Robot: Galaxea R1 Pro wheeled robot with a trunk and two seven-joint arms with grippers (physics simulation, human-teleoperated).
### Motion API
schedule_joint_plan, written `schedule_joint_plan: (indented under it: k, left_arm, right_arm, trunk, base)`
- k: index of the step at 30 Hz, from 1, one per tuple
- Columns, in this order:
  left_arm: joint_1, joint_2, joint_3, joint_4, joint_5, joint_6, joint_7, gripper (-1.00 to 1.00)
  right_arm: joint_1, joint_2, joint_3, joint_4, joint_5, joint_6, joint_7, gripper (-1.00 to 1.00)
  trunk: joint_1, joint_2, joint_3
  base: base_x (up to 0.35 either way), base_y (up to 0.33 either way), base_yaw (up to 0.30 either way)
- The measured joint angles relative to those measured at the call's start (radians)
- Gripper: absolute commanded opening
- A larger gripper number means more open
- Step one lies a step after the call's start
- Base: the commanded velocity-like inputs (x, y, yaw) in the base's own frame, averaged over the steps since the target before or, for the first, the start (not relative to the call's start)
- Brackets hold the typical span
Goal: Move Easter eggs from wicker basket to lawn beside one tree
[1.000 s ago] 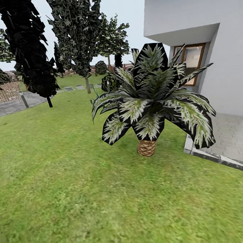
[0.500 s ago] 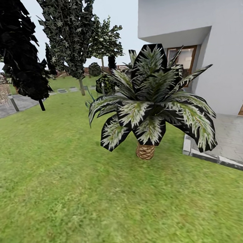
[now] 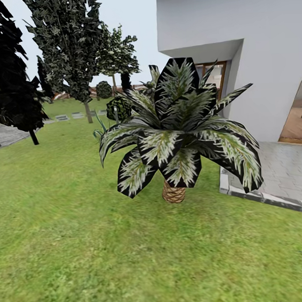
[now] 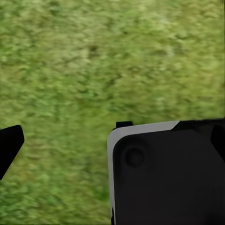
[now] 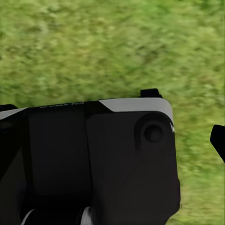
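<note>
Head view: short palm (image 3: 176,131) with scaly trunk at centre of the lawn (image 3: 75,227); white house (image 3: 252,51) and grey paving (image 3: 286,174) to the right; dark cone-shaped trees (image 3: 13,88) at left, one taller leafy tree (image 3: 69,48) with a thin pale trunk farther back. No bare-trunked tree of the kind wanted identifiable with certainty at this range.

Left wrist view: dark housing of the left gripper (image 4: 168,173) above blurred grass (image 4: 93,70); one black fingertip (image 4: 9,145) at the frame edge, well apart from the housing. Opening not judgeable from so partial a view: cannot tell whether wide or narrow.

Right wrist view: housing of the right gripper (image 5: 103,159) over grass, a black fingertip (image 5: 218,139) at the edge. Same verdict: width not readable, nothing visibly held.

Location of task objects: Easter eggs and wicker basket not located from this vantage; robot judged to be in transit across the garden.

Handling, as a judgement from the task alone: eggs probably light, rigid, smooth and rounded, hence prone to squirting from a pinch. Best taken across the widest middle, fingers on opposite flanks, with modest force. Basket probably light and easily tipped or dragged while reaching in, its thin handle an obstacle to a vertical approach. Release low to the grass, against rolling.
</note>
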Motion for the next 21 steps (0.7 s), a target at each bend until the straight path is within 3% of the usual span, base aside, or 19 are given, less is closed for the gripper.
schedule_joint_plan:
  k: [21]
  left_arm:
    - [0.000, 0.000, 0.000, 0.000, 0.000, 0.000, 0.000, 1.00]
  right_arm:
    - [0.000, -0.001, -0.002, 0.000, 0.000, 0.000, 0.000, 1.00]
  trunk:
    - [0.000, 0.000, 0.024]
  base:
    - [0.012, 0.008, -0.207]
